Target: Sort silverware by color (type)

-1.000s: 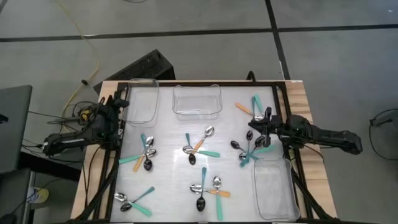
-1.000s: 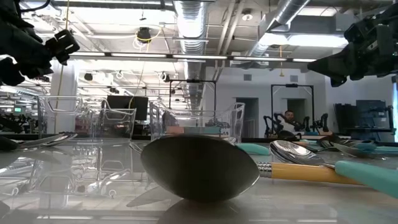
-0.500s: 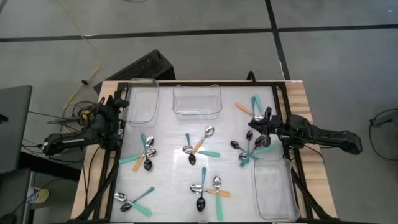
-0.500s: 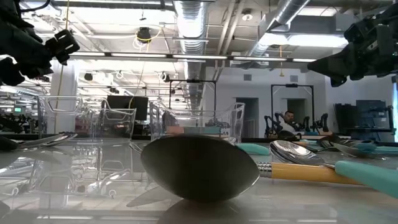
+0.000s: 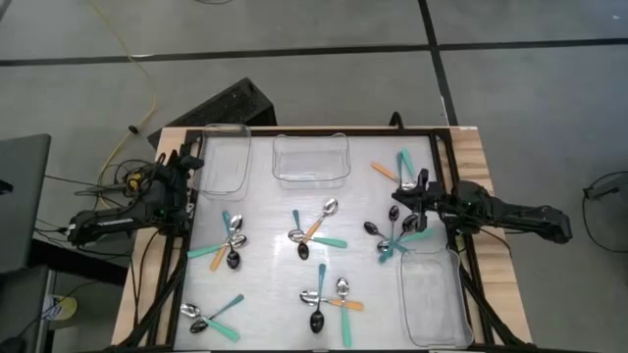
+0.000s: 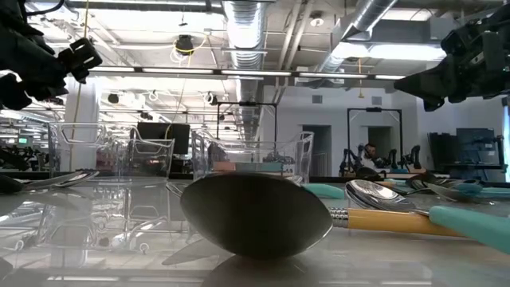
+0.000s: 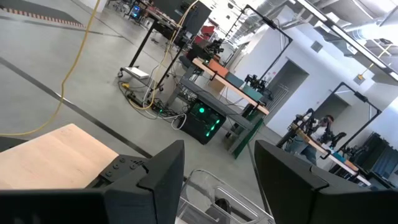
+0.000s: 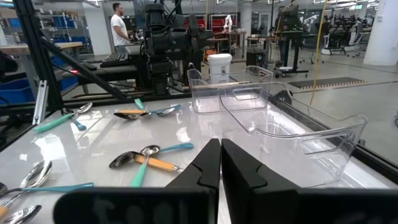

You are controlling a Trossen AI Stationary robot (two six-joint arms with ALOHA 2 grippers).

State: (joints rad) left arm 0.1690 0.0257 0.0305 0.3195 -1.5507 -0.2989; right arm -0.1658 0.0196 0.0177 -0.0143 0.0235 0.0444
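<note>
Overhead and wrist views at the outset of sorting. The silverware, small metal-bowled spoons with teal or orange plastic handles point(image 5: 314, 232), lies in loose clusters across the white tabletop point(image 5: 275, 270); none sits in a bin yet. The right gripper point(image 5: 408, 197), its fingers pressed together in the right wrist view, hangs beside the right-hand spoon cluster point(image 5: 392, 235). The left gripper point(image 5: 188, 169), its fingers spread, waits at the left edge near the far-left clear rectangular plastic bin point(image 5: 222, 162).

To lift one spoon cleanly, the right gripper would first need to spread, then close across a single thin handle where it projects free of the crossing pile.

Room is tight on the right: the near-right clear bin point(image 5: 432, 297) touches that cluster, and the black frame rail point(image 5: 453, 196) runs close by. The middle far clear bin point(image 5: 311, 159) has open tabletop in front of it.
</note>
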